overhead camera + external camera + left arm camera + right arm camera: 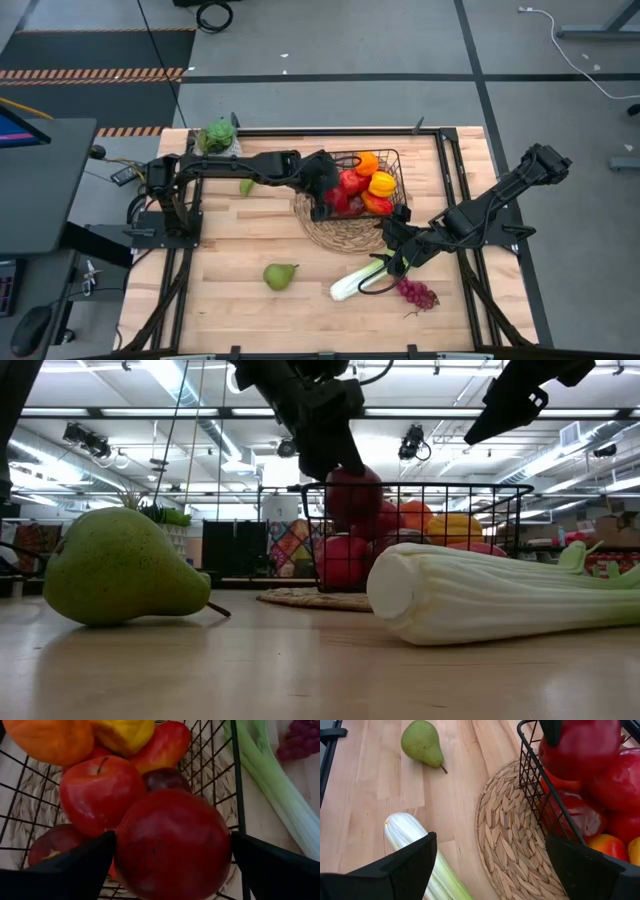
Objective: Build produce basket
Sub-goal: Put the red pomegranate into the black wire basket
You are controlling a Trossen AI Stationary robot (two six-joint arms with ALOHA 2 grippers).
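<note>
Black wire basket [398,158] on a straw mat [345,234], heaped with red apples [100,790], left gripper [324,200] spread wide around a dark red apple [172,842] at its left end, right gripper [395,262] spread wide above the celery [362,276].

No readable text, label, brand, number or sign is showing in any view; nothing legible is appearing on the produce, the basket, the arms, the tabletop or the room behind
</note>
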